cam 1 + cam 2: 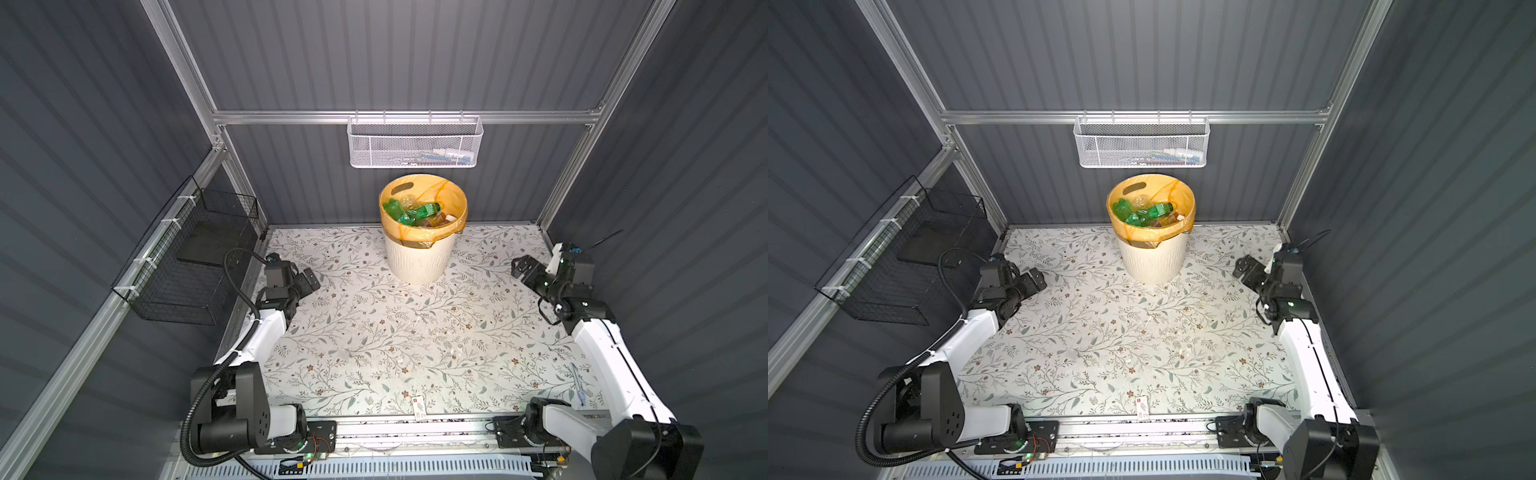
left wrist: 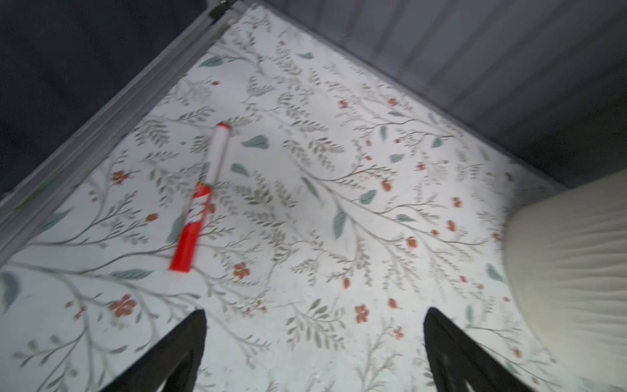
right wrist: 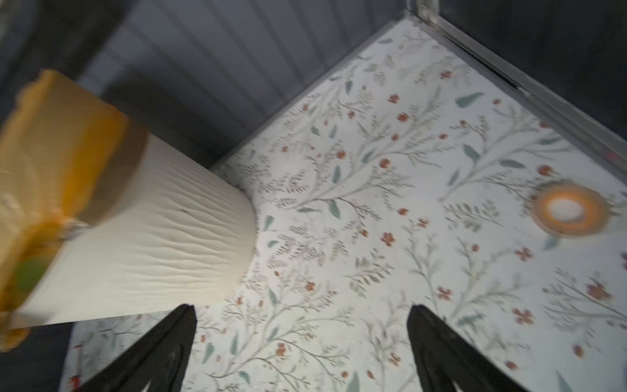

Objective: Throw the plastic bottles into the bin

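Bottles (image 1: 424, 210): piled in the bin (image 1: 417, 259) at the table's (image 1: 374, 332) far edge.
Left jaws: spread wide, empty, near a marker (image 2: 202, 197).
Right jaws: spread wide, empty.
Risk: with no bottle seen loose, a further grab may take the marker, or a swing may tip the bin.

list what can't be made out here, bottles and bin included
- bottles in the bin: count unclear in both top views; upper ones hide lower ones.
- white basket: contents too small behind its mesh, both top views.
- orange ring: blurred in the right wrist view; can't tell what it is.
- card: print too small, both top views.
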Tool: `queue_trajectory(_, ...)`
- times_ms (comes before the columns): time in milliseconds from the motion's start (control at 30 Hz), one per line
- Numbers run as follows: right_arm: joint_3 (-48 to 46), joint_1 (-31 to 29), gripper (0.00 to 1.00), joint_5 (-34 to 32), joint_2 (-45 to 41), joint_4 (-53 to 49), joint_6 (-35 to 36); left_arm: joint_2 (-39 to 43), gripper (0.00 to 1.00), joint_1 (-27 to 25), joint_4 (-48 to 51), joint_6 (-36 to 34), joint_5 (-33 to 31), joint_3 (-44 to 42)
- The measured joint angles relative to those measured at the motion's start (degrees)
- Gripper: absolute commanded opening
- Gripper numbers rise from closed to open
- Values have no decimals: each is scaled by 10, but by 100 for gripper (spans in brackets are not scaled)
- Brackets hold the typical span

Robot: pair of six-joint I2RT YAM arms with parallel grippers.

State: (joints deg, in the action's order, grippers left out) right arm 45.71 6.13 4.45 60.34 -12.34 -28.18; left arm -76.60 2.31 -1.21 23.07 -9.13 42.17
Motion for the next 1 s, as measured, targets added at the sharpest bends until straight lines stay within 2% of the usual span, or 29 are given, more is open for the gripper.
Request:
queue_trajectory(200,-134,5,99,-101,-14,128,55,0,100,0,-96,-31,-135,-100)
queue_trajectory(367,-234,12,99,-156,22,287,87,-21,100,0,-202,-66,-179,-151)
queue_trajectory(467,-283,12,99,-170,75,398,103,-55,100,0,-296,-92,-178,-181)
queue_trajectory(633,-293,12,99,-163,142,522,131,-96,100,0,-336,-131,-148,-179)
queue_trajectory(833,-285,12,99,-110,171,596,166,-100,100,0,-389,-157,-82,-180)
queue_trajectory(900,-285,12,99,-87,177,615,177,-112,100,0,-451,-160,-55,-195)
queue_trajectory(1000,-285,7,99,-64,214,664,193,-181,100,-17,-544,-171,-43,-212)
